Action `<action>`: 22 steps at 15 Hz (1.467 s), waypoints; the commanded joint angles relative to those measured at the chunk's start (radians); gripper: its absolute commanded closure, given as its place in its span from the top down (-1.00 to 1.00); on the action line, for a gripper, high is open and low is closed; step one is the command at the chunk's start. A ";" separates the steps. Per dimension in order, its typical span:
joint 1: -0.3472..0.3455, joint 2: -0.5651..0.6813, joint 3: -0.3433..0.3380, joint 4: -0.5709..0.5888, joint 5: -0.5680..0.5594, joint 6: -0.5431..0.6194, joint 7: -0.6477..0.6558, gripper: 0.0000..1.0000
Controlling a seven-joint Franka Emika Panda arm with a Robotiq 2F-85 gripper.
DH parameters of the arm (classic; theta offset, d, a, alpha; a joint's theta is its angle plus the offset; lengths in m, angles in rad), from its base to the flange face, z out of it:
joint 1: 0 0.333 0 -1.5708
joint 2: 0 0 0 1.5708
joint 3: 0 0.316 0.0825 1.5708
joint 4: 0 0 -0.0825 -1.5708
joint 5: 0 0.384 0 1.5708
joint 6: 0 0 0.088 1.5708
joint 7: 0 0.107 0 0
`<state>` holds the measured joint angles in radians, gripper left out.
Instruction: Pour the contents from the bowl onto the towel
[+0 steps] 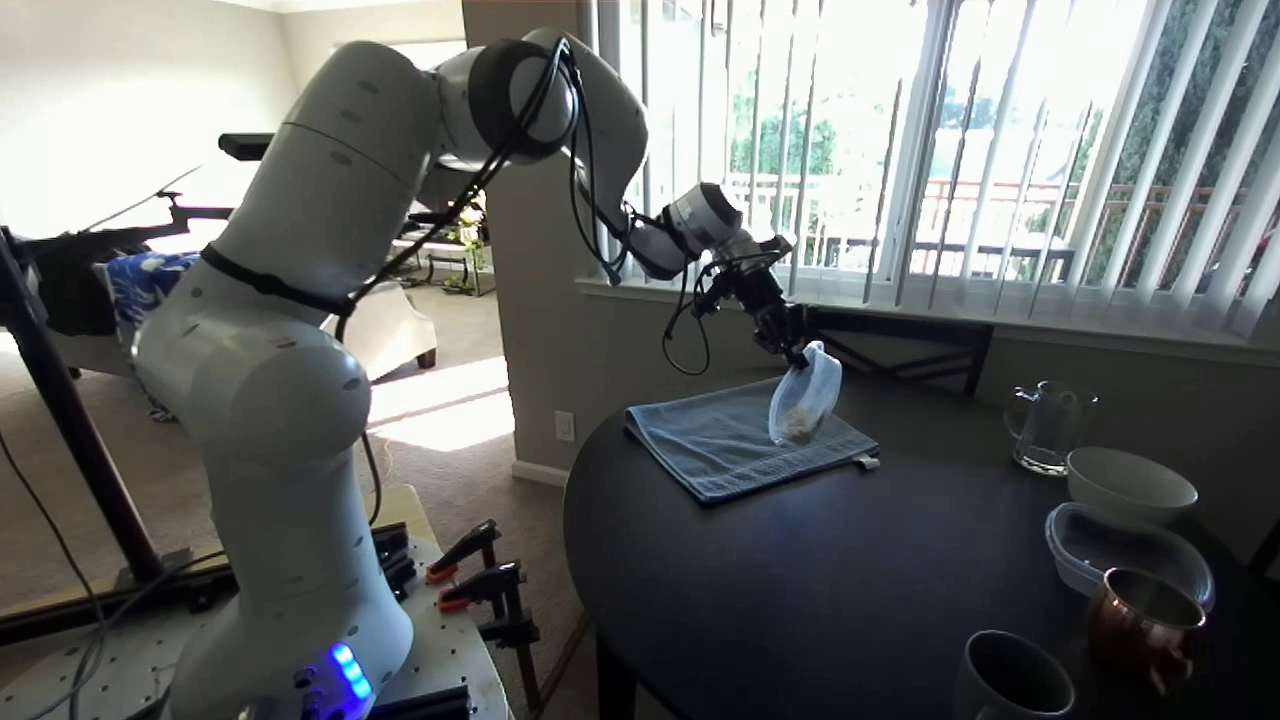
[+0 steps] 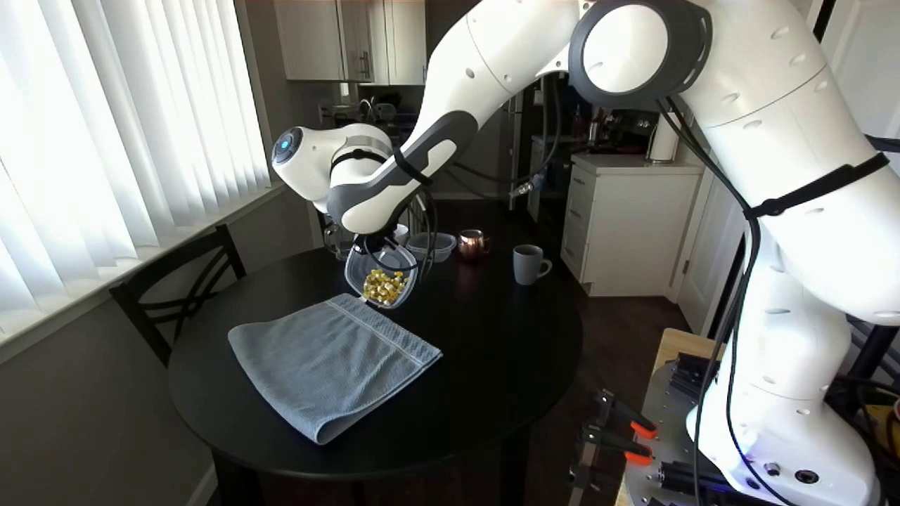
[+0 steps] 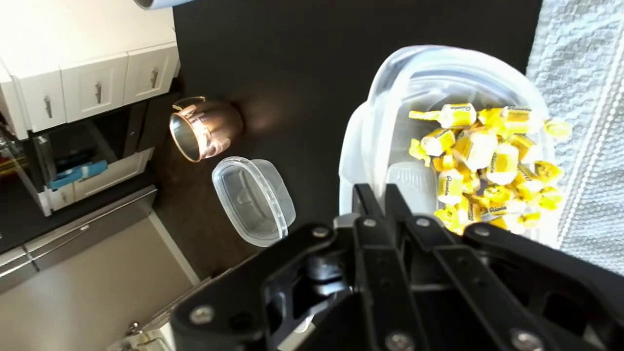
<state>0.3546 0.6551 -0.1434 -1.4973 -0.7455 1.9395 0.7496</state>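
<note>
The pale translucent bowl (image 1: 815, 380) is tilted steeply above the grey-blue towel (image 1: 715, 445) in an exterior view. The bowl (image 2: 362, 261) appears over the towel's (image 2: 330, 362) far edge in an exterior view. The contents, yellow wrapped pieces (image 2: 384, 287), are piled at its lower side. In the wrist view the contents (image 3: 487, 161) reach the bowl's (image 3: 412, 183) rim on the towel (image 3: 585, 92) side. All the pieces I can make out are in the bowl. My gripper (image 3: 381, 197) is shut on the bowl's wall at the upper side; its fingertips (image 1: 797, 355) also show in an exterior view.
The dark round table (image 1: 850, 570) carries a glass mug (image 1: 1050, 430), a white round bowl (image 1: 1130, 485), a clear container (image 1: 1130, 555), a copper mug (image 1: 1145, 625) and a grey mug (image 2: 529, 265). A dark chair (image 2: 179, 288) stands by the window.
</note>
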 commanded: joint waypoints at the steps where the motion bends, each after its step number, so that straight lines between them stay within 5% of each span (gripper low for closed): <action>1: 0.017 -0.026 0.013 -0.053 -0.089 -0.010 0.139 -0.91; 22: 0.038 -0.014 0.135 -0.082 -0.398 -0.154 0.595 -0.90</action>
<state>0.4071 0.6588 -0.0334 -1.5451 -1.0965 1.8119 1.2915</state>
